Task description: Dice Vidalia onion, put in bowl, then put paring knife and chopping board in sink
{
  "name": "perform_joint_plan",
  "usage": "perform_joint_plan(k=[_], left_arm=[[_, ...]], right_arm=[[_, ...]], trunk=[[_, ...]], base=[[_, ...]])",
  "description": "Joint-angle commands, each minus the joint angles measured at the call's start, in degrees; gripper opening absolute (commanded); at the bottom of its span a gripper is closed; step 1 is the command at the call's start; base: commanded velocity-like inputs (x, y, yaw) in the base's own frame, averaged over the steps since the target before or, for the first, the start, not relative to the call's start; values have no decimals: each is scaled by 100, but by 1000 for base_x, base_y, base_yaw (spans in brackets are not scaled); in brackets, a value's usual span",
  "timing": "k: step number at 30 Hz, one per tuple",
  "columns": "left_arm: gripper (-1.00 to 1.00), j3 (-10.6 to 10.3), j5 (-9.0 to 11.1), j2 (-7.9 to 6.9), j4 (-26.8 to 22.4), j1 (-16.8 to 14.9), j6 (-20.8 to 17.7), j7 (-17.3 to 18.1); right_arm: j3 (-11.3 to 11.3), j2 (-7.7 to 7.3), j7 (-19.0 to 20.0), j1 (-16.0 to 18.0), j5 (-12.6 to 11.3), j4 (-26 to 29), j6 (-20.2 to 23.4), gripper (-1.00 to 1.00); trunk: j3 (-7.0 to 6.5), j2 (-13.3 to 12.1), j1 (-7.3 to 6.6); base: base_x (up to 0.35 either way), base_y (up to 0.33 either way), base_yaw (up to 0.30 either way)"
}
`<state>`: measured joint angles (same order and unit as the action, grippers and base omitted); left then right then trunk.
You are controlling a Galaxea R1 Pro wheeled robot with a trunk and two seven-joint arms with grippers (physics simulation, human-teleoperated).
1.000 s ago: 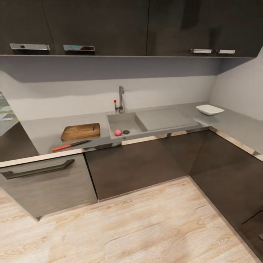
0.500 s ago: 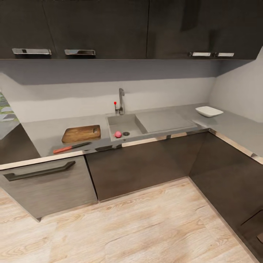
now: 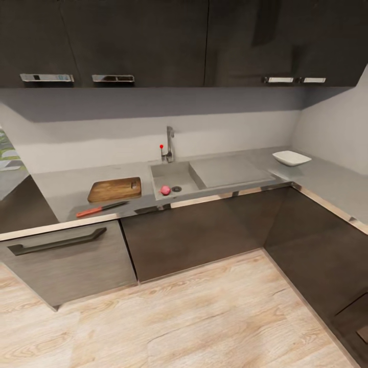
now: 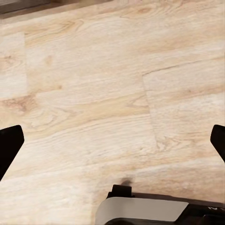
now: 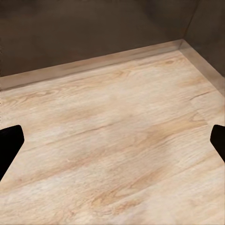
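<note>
In the head view, a small pinkish-red Vidalia onion [image 3: 165,190] lies in the sink [image 3: 227,171] basin beside the round drain. The brown chopping board [image 3: 114,189] rests on the grey countertop [image 3: 61,191] left of the sink. In front of the board, near the counter's edge, lies the red-handled paring knife [image 3: 101,208]. The white bowl [image 3: 292,158] stands at the far right corner. My left gripper [image 4: 112,145] and my right gripper [image 5: 112,145] are open over the wooden floor, holding nothing.
An angular tap [image 3: 169,143] with a red-knobbed lever stands behind the basin. Dark base cabinets [image 3: 194,232] run under the counter and turn along the right wall. Wall cupboards [image 3: 133,41] hang above. Light wooden floor [image 3: 204,317] lies between me and the cabinets.
The whole head view has shifted slightly, so the counter and cupboards sit a little lower in the picture. Nothing on the counter has moved.
</note>
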<state>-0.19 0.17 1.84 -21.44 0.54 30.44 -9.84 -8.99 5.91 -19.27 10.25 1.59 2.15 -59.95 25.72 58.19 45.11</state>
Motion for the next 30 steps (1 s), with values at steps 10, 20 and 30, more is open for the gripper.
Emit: perform_joint_plan(k=[10,20,30], left_arm=[[100,1,1,1,-9,4,5,-18],[100,1,2,1,-9,0,5,-25],[100,1,8,1,-8,3,5,-26]], right_arm=[[-37,-2,-60,4,17,-4,-5,100],[-32,-2,-60,4,17,-4,-5,100],[-32,-2,-64,4,17,-4,-5,100]], trunk=[[-176,-399,-220],[-355,-800,-439],[-535,-1201,-659]], base=[[0,0,0],[0,0,0],[0,0,0]])
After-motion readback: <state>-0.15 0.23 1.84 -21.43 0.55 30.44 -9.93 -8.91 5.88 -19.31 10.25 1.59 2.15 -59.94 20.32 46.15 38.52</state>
